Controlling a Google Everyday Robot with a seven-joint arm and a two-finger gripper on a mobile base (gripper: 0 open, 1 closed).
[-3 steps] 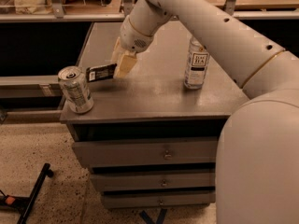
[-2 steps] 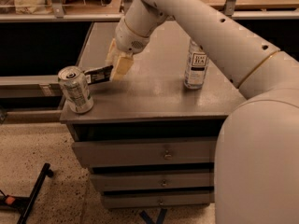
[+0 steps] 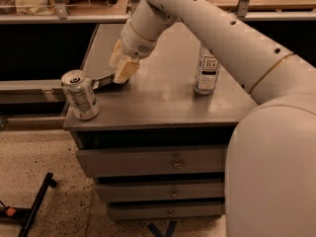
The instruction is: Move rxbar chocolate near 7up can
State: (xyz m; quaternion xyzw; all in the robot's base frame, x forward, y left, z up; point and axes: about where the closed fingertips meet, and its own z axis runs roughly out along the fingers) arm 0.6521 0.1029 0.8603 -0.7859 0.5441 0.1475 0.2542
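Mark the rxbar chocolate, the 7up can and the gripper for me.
rxbar chocolate point(image 3: 102, 82): camera view, middle of the dark wrapper.
7up can point(image 3: 81, 98): camera view, printed side below the silver top.
gripper point(image 3: 117, 73): camera view, midway between its fingertips, at the bar's right end.

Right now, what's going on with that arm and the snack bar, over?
Pincer over the table's left side, at the rxbar chocolate's end. Bar close beside the 7up can. Nothing between them; other item to the right.

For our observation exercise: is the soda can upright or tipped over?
Upright: the soda can stands on its base, silver top up. The tool is close beside it, at the snack bar's end.
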